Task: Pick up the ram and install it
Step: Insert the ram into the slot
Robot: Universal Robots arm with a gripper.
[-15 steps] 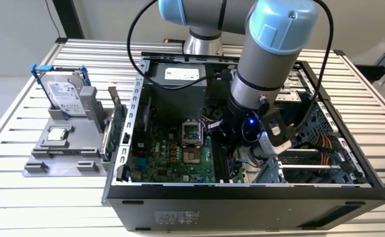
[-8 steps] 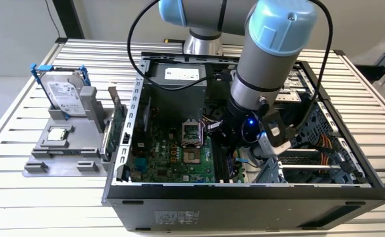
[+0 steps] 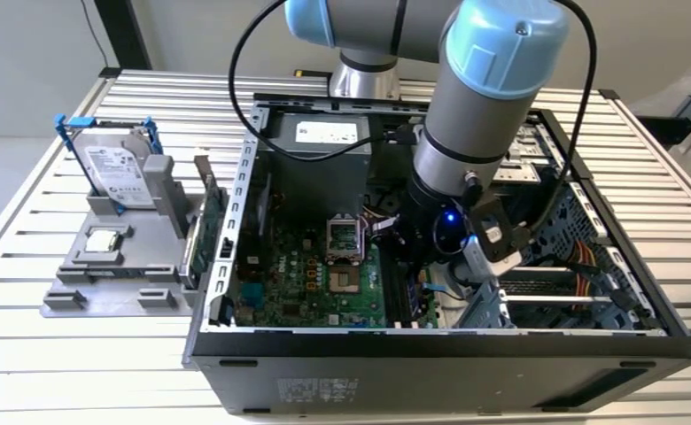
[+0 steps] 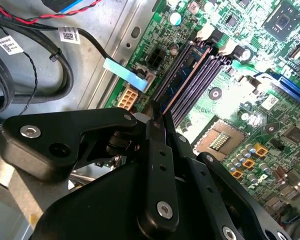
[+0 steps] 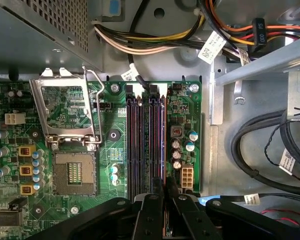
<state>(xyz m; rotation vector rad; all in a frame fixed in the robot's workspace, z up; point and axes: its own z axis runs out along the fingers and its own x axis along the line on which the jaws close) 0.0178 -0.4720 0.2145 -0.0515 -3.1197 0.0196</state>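
**Operator:** Where does your log put the tool and the stick?

**Observer:** Your black two-fingered gripper (image 4: 159, 116) is down inside the open black desktop computer case (image 3: 440, 354). In the second wrist view its fingers are drawn narrow, pinched on the thin edge of the long blue ram stick (image 4: 182, 75). You see the same narrow pinch in the first wrist view, gripper (image 5: 165, 186) at the near end of the slots.

**Operator:** And the ram against the board?

**Observer:** It stands on edge in the outermost of the four black memory slots (image 5: 146, 145) on the green motherboard (image 5: 65, 210), on the side away from the silver CPU socket frame (image 5: 65, 107). Whether it is fully seated, you cannot tell.

**Operator:** Anything outside the case?

**Observer:** In the exterior view, at about 9 o'clock from the case, the silver hard drive with blue rails (image 3: 115, 168) stands upright in a grey holder (image 3: 109, 283) on the slatted metal table (image 3: 38, 372).
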